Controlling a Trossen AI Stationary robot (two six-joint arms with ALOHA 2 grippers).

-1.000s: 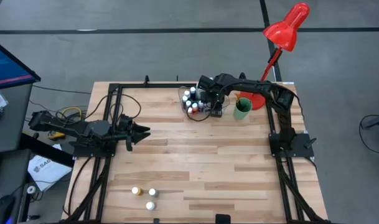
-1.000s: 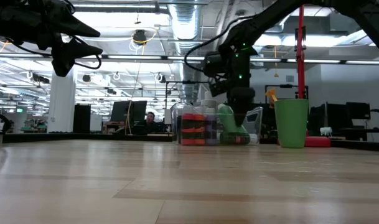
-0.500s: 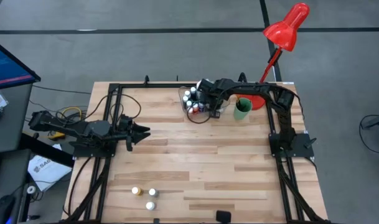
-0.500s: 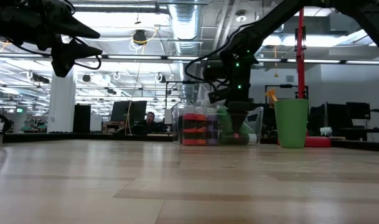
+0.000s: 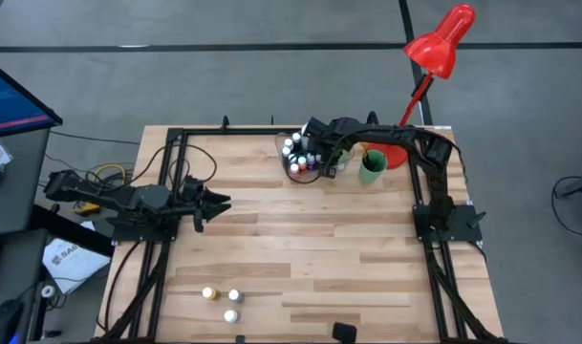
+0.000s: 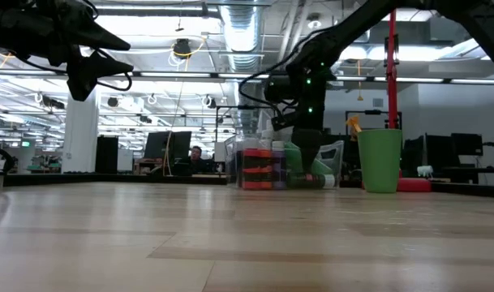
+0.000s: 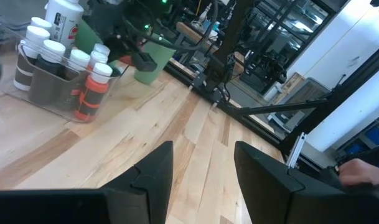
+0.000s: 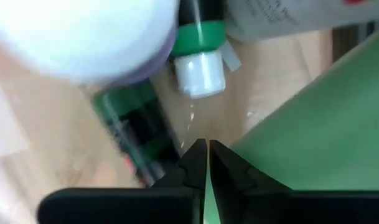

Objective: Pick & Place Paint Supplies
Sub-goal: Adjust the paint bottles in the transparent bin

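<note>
The clear tray (image 5: 312,164) is crowded with small white-capped bottles (image 5: 291,150), and the green cup (image 5: 372,167) stands just beside it. Bare wooden tabletop (image 5: 310,248) spreads wide across the middle.

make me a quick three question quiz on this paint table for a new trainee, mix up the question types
1. True or false: the right claw is shut.
2. Which claw is down in the tray of bottles? A) left B) right C) both
3. Fill in: the three small bottles standing apart sit at the table's ____ edge in the high view.

Key:
1. True; its fingers meet among the bottles.
2. B; the left claw waits over bare table, off to the left.
3. Bottom.
</note>
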